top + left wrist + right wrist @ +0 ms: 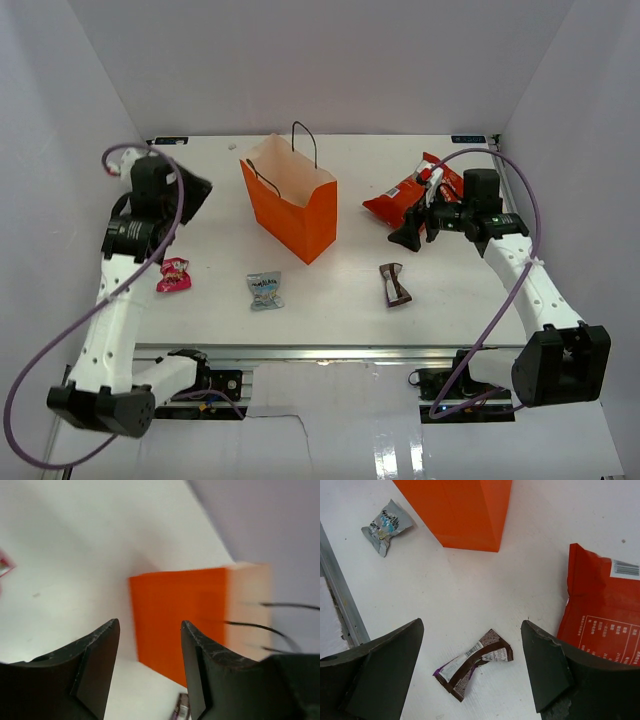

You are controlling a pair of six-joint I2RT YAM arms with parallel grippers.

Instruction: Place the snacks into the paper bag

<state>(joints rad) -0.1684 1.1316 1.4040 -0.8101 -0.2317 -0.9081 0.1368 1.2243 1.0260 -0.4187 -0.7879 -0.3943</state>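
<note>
Right gripper [472, 626] spread, empty | brown-white wrapper [472, 669] ahead, untouched | left gripper [150, 625] parted, empty, facing paper bag [190, 605]

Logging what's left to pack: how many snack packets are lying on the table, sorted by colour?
Red chip bag: 1
Pink wrapper: 1
Pale-blue wrapper: 1
Brown-white wrapper: 1
Total: 4 in view, all outside the orange paper bag.

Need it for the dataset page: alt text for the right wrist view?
Open right pincer frames a brown-white wrapper lying on the white table. A red chip bag sits at right, the base of the orange paper bag at top, a pale-blue wrapper at upper left.
</note>
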